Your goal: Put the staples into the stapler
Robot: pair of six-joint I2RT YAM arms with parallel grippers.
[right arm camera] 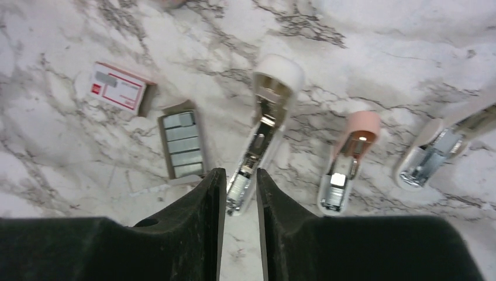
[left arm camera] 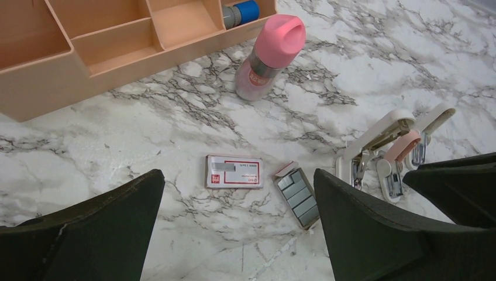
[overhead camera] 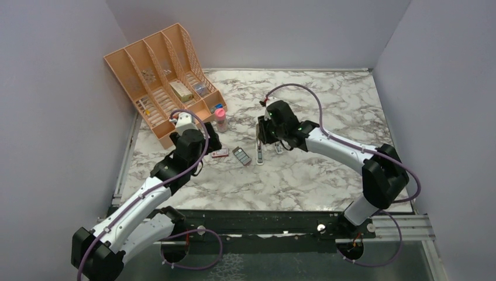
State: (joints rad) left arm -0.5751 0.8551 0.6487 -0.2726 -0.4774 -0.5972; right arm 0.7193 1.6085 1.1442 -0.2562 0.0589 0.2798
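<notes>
The staples [left arm camera: 298, 194] are grey strips in a small flat tray on the marble; they also show in the right wrist view [right arm camera: 182, 145] and the top view [overhead camera: 241, 156]. The red-and-white sleeve [left arm camera: 234, 172] lies just left of the tray. The white stapler [right arm camera: 263, 126] lies opened out, its metal magazine bare. It also shows in the top view [overhead camera: 259, 146]. My left gripper [left arm camera: 238, 175] is wide open and empty, above the sleeve and tray. My right gripper [right arm camera: 240, 172] hovers over the stapler's near end, jaws a narrow gap apart, holding nothing.
A pink-capped bottle [left arm camera: 269, 55] stands beyond the sleeve. An orange desk organizer [overhead camera: 164, 82] sits at the back left. Two small staplers, one pink-topped [right arm camera: 345, 161] and one white [right arm camera: 433, 152], lie opened right of the stapler. Grey walls enclose the table.
</notes>
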